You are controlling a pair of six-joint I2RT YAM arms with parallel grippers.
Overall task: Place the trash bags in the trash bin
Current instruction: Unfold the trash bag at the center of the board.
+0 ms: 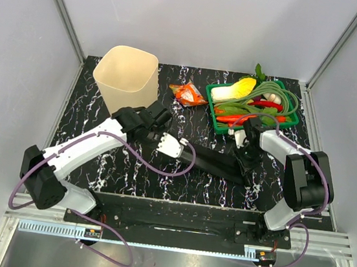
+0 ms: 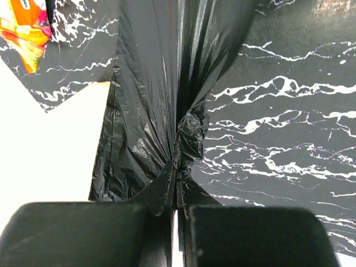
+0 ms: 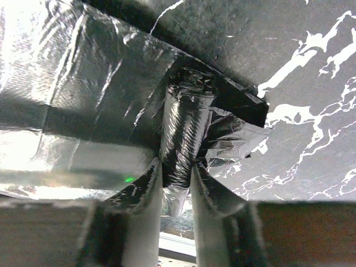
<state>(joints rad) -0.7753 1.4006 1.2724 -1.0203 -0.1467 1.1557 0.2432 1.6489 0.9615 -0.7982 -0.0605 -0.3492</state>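
Observation:
A glossy black trash bag [image 1: 217, 162] lies stretched across the middle of the marble-patterned table between my two grippers. My left gripper [image 1: 191, 153] is shut on its left end; in the left wrist view the jaws [image 2: 177, 169] pinch the gathered plastic and the trash bag [image 2: 156, 83] fans out ahead. My right gripper [image 1: 247, 161] holds the right end; in the right wrist view both fingertips [image 3: 149, 186] press against a bunched roll of the trash bag [image 3: 183, 128]. The cream trash bin [image 1: 126, 75] stands upright at the back left, beyond my left arm.
An orange snack wrapper [image 1: 188, 94] lies behind the bag, also visible as the wrapper [image 2: 22, 28] in the left wrist view. A green tray [image 1: 214, 119] of vegetables sits at the back right, close behind my right gripper. Frame posts edge the table.

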